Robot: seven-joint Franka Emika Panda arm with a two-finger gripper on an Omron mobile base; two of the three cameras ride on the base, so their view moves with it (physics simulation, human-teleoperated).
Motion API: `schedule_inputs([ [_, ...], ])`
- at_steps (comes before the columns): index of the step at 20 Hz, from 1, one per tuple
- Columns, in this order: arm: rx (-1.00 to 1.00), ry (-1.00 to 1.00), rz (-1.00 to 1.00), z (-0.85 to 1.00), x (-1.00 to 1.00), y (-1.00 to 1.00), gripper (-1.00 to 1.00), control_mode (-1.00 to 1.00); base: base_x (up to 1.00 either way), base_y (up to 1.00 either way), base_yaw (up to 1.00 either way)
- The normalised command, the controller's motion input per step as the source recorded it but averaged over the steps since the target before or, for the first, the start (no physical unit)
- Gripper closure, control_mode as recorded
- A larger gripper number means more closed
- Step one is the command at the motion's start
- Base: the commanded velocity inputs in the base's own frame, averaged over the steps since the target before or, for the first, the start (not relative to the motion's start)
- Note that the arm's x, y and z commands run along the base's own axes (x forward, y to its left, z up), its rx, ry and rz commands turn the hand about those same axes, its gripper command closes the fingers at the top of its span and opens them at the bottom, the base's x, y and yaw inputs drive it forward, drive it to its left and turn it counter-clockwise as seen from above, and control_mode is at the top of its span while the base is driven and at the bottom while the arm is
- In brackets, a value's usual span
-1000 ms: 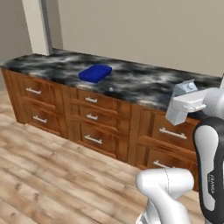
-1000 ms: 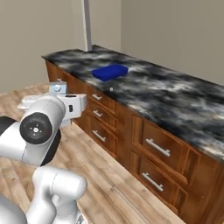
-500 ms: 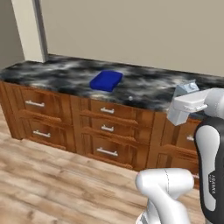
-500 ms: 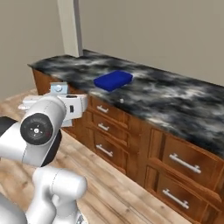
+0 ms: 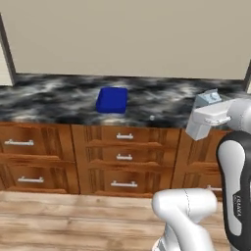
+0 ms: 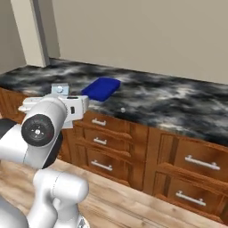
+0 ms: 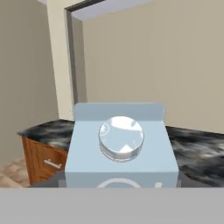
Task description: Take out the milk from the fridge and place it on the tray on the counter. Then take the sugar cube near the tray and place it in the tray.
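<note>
My gripper (image 7: 120, 183) is shut on the milk (image 7: 120, 146), a pale carton with a round cap facing the hand camera. From the base, the carton's peaked top (image 5: 208, 97) (image 6: 60, 89) pokes out above the white hand, held in the air in front of the counter (image 5: 59, 100) (image 6: 178, 102). The deep-blue tray (image 5: 112, 100) (image 6: 103, 88) lies on the black marble top, left of the hand in the left base view. A tiny white sugar cube (image 5: 152, 117) (image 6: 123, 109) sits on the counter close to the tray, toward the front edge. The fridge is out of view.
Brown wooden drawers (image 5: 122, 157) (image 6: 191, 164) with silver handles run under the counter. A beige wall stands behind it, with a pale pillar (image 6: 31, 33) at the counter's left end. Wooden floor (image 5: 59, 220) lies between the base and the drawers.
The whole scene has shifted: the base has turned and moved, so the counter now faces the cameras more squarely and nearer. The hand still holds the milk the same way.
</note>
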Motion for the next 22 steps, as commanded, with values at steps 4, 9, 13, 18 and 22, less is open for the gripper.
schedule_inputs([
  [4, 0.00, 0.00, 0.00, 0.00, 0.00, 0.00, 1.00, 1.00, 0.44, 1.00, -0.52],
  [9, 0.00, 0.00, 0.00, 0.00, 0.00, 0.00, 1.00, 1.00, 0.22, 1.00, -0.40],
  [13, 0.00, 0.00, 0.00, 0.00, 0.00, 0.00, 1.00, 1.00, 0.51, 0.96, -0.27],
  [18, 0.00, 0.00, 0.00, 0.00, 0.00, 0.00, 1.00, 1.00, 0.99, 0.69, -0.21],
  [22, 0.00, 0.00, 0.00, 0.00, 0.00, 0.00, 1.00, 1.00, 0.93, 0.00, -0.07],
])
